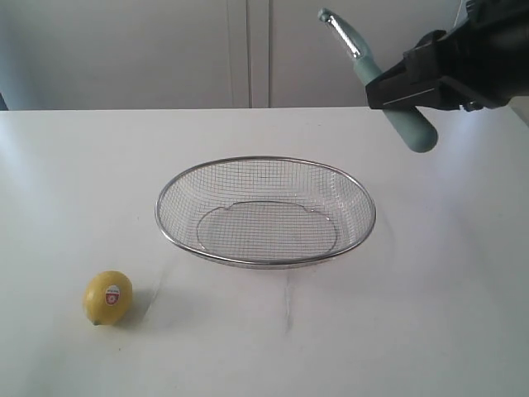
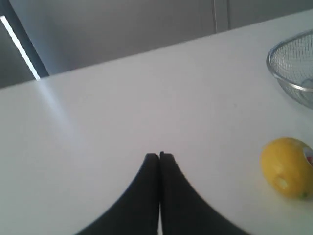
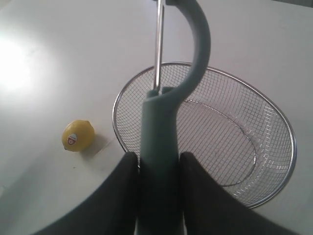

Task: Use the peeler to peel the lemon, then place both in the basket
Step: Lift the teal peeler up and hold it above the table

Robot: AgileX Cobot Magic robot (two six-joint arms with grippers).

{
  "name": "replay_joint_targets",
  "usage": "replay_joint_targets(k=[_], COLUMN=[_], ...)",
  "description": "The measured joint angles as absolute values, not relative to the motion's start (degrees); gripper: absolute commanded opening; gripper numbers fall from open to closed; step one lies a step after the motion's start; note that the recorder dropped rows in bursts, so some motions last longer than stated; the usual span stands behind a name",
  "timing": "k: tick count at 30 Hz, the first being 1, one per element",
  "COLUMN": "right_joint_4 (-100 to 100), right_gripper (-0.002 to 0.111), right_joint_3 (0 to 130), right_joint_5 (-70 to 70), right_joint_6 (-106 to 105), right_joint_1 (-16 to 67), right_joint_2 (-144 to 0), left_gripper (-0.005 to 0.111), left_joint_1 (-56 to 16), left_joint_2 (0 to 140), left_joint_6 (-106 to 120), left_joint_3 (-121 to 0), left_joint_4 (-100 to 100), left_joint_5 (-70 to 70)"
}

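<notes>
Lemon (image 1: 107, 298), peeler (image 1: 412, 126), basket (image 1: 264, 159) (one each).

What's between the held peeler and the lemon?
The basket sits between the peeler and the lemon; the exterior view shows it.

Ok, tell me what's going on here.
The right end effector holds the peeler by its handle, raised clear of the table. The left end effector is shut and empty. The lemon lies on the table outside the basket, sticker on, apparently unpeeled. The basket holds nothing.
</notes>
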State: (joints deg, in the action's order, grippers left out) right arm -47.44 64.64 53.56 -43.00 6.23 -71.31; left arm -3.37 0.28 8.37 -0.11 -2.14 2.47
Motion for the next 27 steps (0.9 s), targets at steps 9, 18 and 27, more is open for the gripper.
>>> replay_joint_targets(k=[9, 18, 27], right_joint_4=[-47.4, -47.4, -41.4], right_gripper=[0.000, 0.000, 0.000], right_joint_3=[64.6, 64.6, 64.6], right_joint_5=[53.6, 53.1, 51.1], right_joint_6=[-43.0, -43.0, -34.7], right_joint_1=[6.2, 6.2, 6.3], right_joint_2=[-71.3, -71.3, -71.3], left_gripper=[0.000, 0.000, 0.000], left_joint_1=[-3.4, -3.4, -3.4], left_joint_2=[0.3, 0.3, 0.2], left_joint_6=[9.3, 9.5, -8.1], left_joint_3=[-0.1, -0.1, -0.1], left_joint_4=[-2.1, -2.1, -2.1], left_joint_5=[-8.2, -9.1, -24.8])
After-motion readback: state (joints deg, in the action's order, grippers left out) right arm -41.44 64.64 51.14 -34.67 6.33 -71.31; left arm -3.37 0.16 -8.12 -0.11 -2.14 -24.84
